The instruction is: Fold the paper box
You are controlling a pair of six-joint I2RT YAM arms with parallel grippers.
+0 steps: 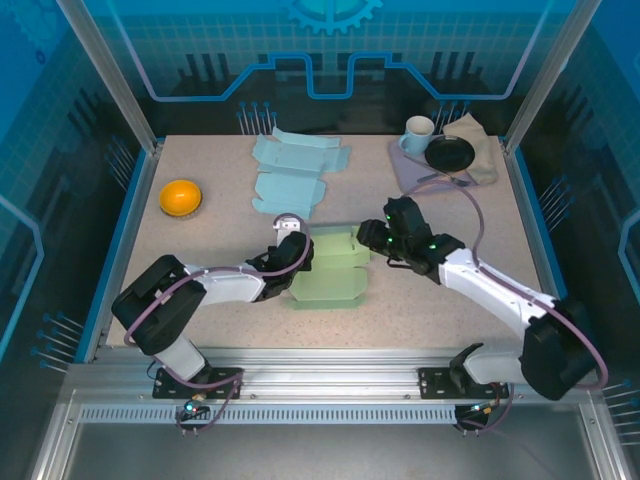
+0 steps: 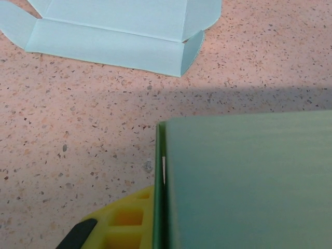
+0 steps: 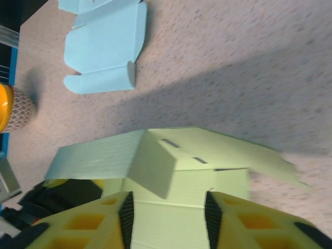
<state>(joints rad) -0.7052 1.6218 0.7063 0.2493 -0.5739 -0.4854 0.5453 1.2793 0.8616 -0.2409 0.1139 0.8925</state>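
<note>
Two arms meet at the green paper box (image 1: 335,270), which lies mid-table, just near of the flat blue blanks (image 1: 295,170). On its left side, the left gripper (image 1: 294,251) is clenched on the box's left wall and seems to hold it upright. On the right, the right gripper (image 3: 167,207) has its jaws parted, hovering above the box with nothing between them. Folding looks roughly half done: one wall stands and a slotted flap is creased, but the right flap lies splayed and nothing is tucked or closed.
</note>
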